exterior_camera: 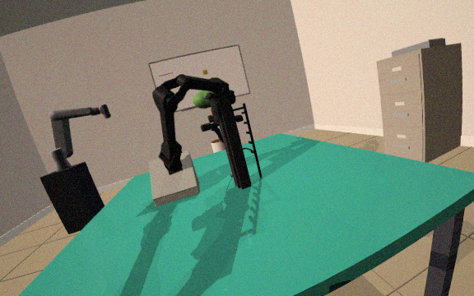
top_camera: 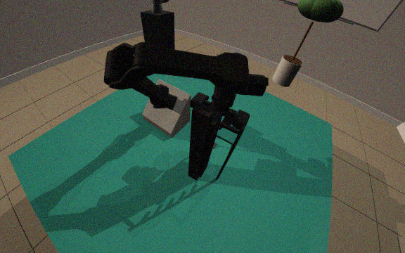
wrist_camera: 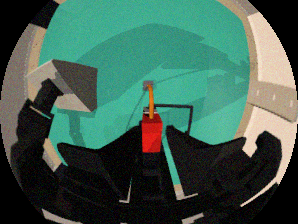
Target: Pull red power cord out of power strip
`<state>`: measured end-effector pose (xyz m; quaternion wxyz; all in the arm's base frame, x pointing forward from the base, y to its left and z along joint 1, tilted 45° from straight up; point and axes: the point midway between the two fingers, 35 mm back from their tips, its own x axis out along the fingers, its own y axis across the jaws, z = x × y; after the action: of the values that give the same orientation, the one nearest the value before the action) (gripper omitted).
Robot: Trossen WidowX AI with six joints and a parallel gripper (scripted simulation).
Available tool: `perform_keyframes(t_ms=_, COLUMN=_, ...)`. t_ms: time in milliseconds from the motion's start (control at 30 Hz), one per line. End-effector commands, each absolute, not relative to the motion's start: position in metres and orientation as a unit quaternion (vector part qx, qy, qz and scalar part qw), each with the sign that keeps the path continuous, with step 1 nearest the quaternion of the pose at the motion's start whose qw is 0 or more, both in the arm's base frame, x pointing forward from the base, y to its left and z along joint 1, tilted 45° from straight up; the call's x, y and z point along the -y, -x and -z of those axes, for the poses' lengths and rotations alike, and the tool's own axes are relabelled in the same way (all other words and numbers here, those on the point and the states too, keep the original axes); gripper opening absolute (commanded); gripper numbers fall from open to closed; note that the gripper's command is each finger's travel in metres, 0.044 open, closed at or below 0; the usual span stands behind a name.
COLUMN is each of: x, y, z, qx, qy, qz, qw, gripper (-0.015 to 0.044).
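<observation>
The power strip is a tall dark bar standing on end, leaning slightly. A red plug sits at the strip's upper part in the wrist view, with an orange-looking cord running from its far end. I cannot tell how deep the plug sits; the top and exterior views do not show it. My gripper is partly open at the top of the strip, with one finger on each side of the plug. A gap shows at the right finger; the left finger is very close to the plug, and contact is unclear.
A black ladder-like frame stands beside the strip. A small grey block is on the green table at the cord's far end. The arm's pale wedge base stands behind.
</observation>
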<state>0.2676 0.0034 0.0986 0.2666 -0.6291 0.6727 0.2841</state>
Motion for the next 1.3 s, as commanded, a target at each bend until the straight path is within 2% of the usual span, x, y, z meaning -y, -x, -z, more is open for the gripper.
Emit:
perform_keyframes(t_ms=0, x=0.000, y=-0.267, z=-0.102, qx=-0.672, qy=0.631, qz=-0.284, qw=0.264, gripper=0.0160)
perform_keyframes(t_ms=467, x=0.009, y=-0.266, z=-0.094, qx=-0.672, qy=0.631, qz=-0.283, qw=0.264, gripper=0.0160)
perform_keyframes(t_ms=600, x=0.007, y=-0.267, z=-0.095, qx=-0.673, qy=0.629, qz=-0.284, qw=0.266, gripper=0.0055)
perform_keyframes(t_ms=867, x=0.007, y=-0.267, z=-0.095, qx=-0.673, qy=0.629, qz=-0.284, qw=0.266, gripper=0.0002)
perform_keyframes(t_ms=1267, x=-0.005, y=-0.268, z=-0.084, qx=-0.672, qy=0.629, qz=-0.285, qw=0.267, gripper=0.0000)
